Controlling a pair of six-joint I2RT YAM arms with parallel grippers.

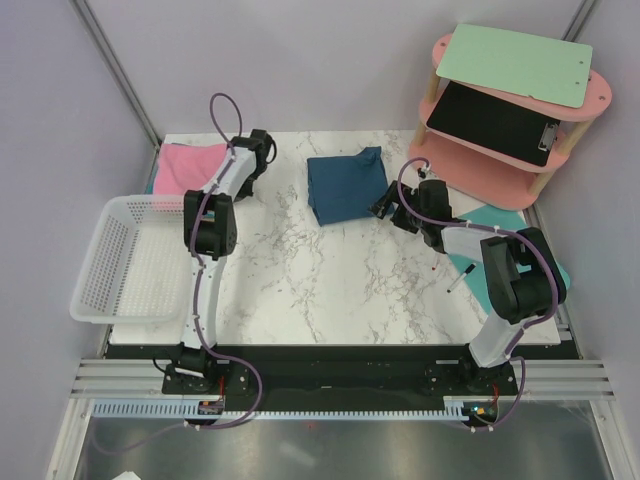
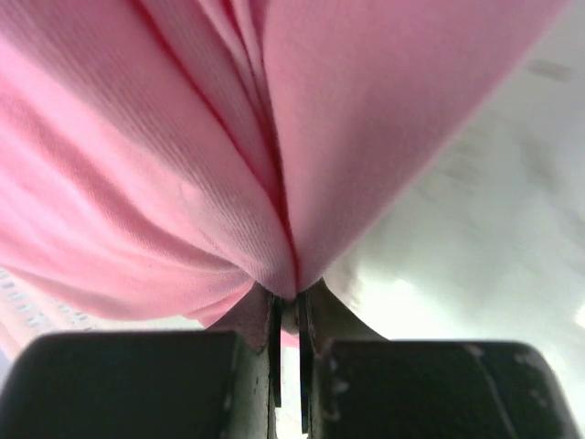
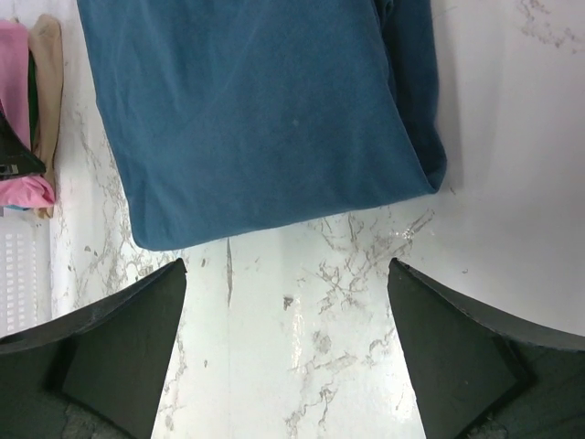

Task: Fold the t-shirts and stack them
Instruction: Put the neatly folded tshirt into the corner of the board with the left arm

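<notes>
A white mesh basket [image 1: 95,265] sits at the left edge of the marbled tabletop [image 1: 320,290], hanging partly over its side. At the far right corner stands a pink shelf [image 1: 470,160] with three tiers on wooden posts. A pale green clipboard [image 1: 510,65] lies on its top tier and a black clipboard [image 1: 495,122] on the middle one. In front of the shelf a turquoise mat [image 1: 490,217] lies flat. A slim pen [image 1: 460,278] lies slanted on the tabletop near the mat.
</notes>
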